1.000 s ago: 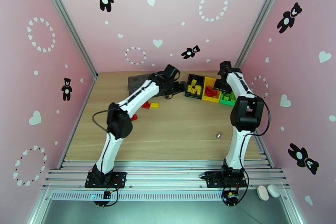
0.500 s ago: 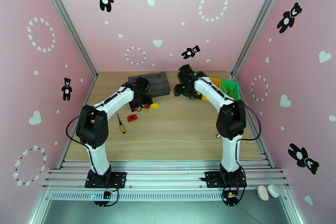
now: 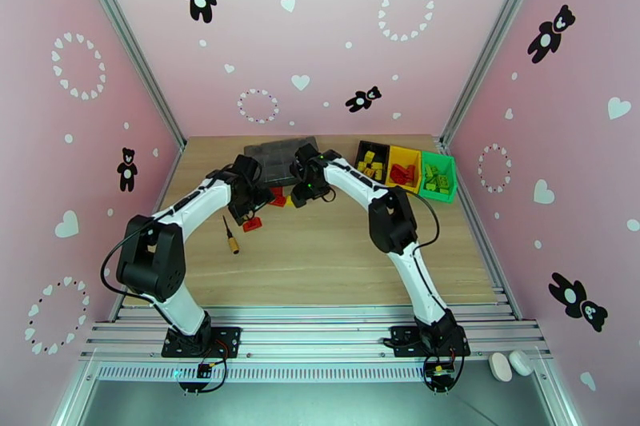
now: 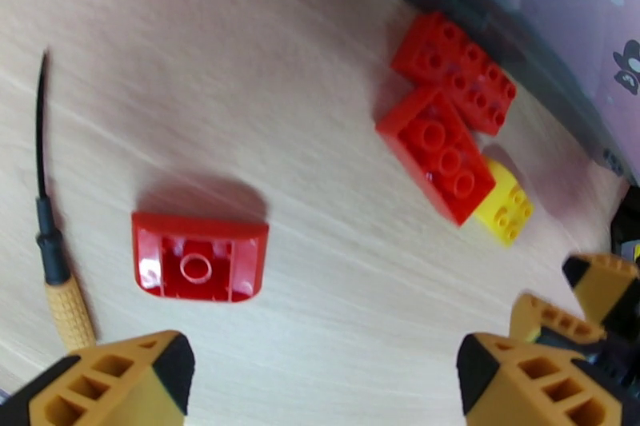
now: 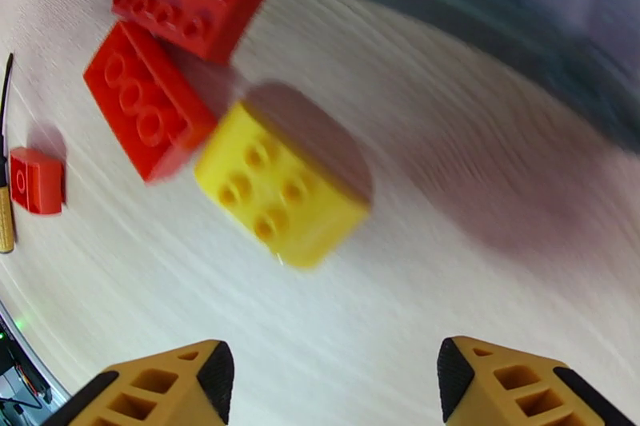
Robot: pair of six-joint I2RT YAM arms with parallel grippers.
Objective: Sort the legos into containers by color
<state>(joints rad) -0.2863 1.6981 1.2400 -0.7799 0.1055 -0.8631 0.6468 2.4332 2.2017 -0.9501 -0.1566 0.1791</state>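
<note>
The left jaws stood spread and empty low over the tabletop (image 3: 320, 252), above an upturned red curved brick (image 4: 200, 257). A wooden-handled screwdriver (image 4: 60, 292) lay near that brick. The right jaws, also spread with nothing between them, hung over a yellow brick (image 5: 280, 196). It sat just beside two red bricks (image 5: 148, 112), next to the dark grey organizer box (image 3: 276, 157). At the far right, the black bin (image 3: 374, 143) held yellow legos, the yellow bin (image 3: 406, 149) held red ones, and the green bin (image 3: 438, 154) held green ones.
</note>
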